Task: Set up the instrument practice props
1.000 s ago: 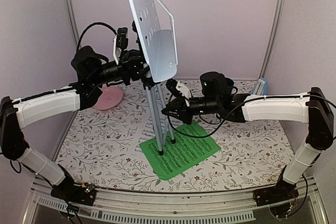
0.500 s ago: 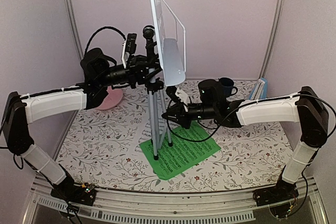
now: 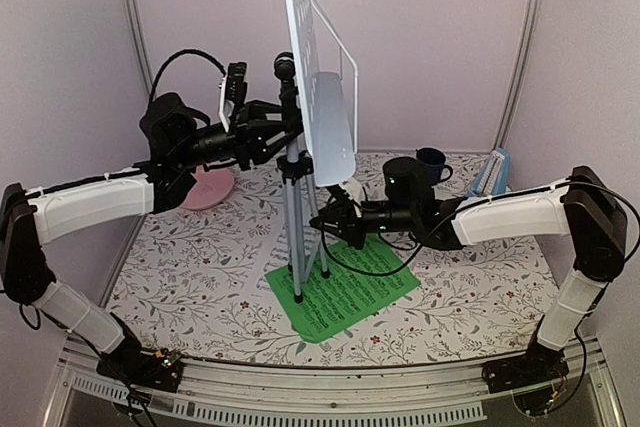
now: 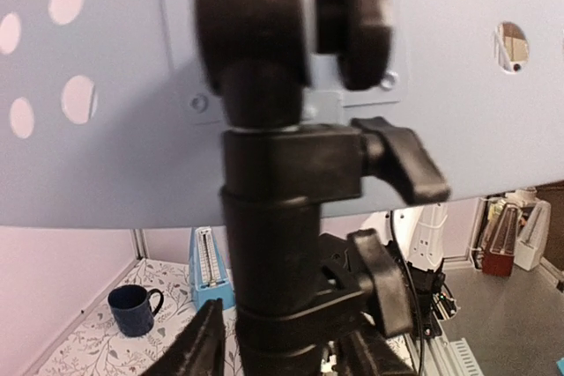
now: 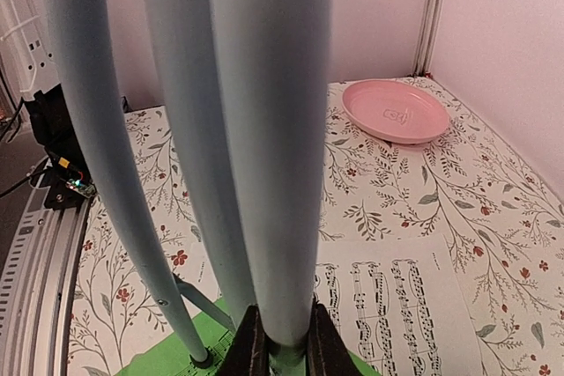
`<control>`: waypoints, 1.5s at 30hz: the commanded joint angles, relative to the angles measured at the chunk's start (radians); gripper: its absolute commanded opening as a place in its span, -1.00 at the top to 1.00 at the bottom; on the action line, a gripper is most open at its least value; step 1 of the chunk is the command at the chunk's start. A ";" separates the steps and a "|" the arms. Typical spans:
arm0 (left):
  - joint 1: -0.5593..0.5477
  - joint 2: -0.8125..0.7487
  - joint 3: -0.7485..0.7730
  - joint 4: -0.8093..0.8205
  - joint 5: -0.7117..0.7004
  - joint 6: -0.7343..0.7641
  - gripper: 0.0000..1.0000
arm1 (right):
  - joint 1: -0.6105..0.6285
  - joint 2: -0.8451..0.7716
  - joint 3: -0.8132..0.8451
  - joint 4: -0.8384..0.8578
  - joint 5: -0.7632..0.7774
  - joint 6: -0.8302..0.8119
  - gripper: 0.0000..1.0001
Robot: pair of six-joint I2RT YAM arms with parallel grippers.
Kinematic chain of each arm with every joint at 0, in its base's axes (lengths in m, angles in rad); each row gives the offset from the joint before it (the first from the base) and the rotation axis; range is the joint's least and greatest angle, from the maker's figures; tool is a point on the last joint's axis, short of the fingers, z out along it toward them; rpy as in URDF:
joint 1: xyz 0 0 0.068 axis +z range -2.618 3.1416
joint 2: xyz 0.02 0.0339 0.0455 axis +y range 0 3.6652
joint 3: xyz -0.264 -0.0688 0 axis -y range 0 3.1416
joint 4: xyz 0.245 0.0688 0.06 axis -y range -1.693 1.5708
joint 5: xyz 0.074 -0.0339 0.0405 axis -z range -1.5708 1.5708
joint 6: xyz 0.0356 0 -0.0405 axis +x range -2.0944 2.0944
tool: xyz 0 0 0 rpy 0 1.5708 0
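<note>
The pale grey perforated music stand (image 3: 318, 77) stands nearly upright on its silver tripod (image 3: 297, 237). Its feet rest on the green sheet-music page (image 3: 345, 292). A white page (image 5: 397, 305) lies beside the green one (image 5: 176, 358). My left gripper (image 3: 283, 137) is opening around the stand's black collar (image 4: 282, 244) just under the tray (image 4: 106, 156). My right gripper (image 3: 325, 219) is shut on a silver tripod tube (image 5: 273, 173) low down. The light-blue metronome (image 3: 493, 172) stands at the back right and also shows in the left wrist view (image 4: 209, 266).
A dark blue mug (image 3: 432, 162) stands at the back, left of the metronome, also in the left wrist view (image 4: 134, 308). A pink plate (image 3: 205, 187) lies at the back left and shows in the right wrist view (image 5: 397, 110). Frame posts stand at the back corners.
The stand has swung from a lean to nearly upright, its tray turning edge-on. The left gripper opened wider; the right one kept its hold and moved slightly left and lower with the tripod.
</note>
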 commanded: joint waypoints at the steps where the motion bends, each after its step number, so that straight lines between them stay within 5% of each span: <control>1: -0.007 -0.047 -0.003 0.044 -0.011 0.021 0.04 | -0.011 -0.010 -0.027 -0.032 0.028 -0.003 1.00; 10: -0.019 -0.128 -0.065 -0.059 -0.081 0.101 -0.49 | -0.006 -0.020 -0.047 -0.022 0.031 -0.003 1.00; 19: -0.014 -0.270 -0.176 -0.169 -0.171 0.174 -0.58 | -0.006 -0.026 -0.066 -0.010 0.037 0.001 1.00; 29: -0.014 -0.372 -0.475 -0.256 -0.306 0.299 -0.41 | -0.005 -0.038 -0.078 0.001 0.022 -0.003 1.00; 45: -0.019 -0.052 -0.416 -0.157 -0.264 0.441 0.12 | -0.007 -0.034 -0.079 0.019 0.001 -0.011 1.00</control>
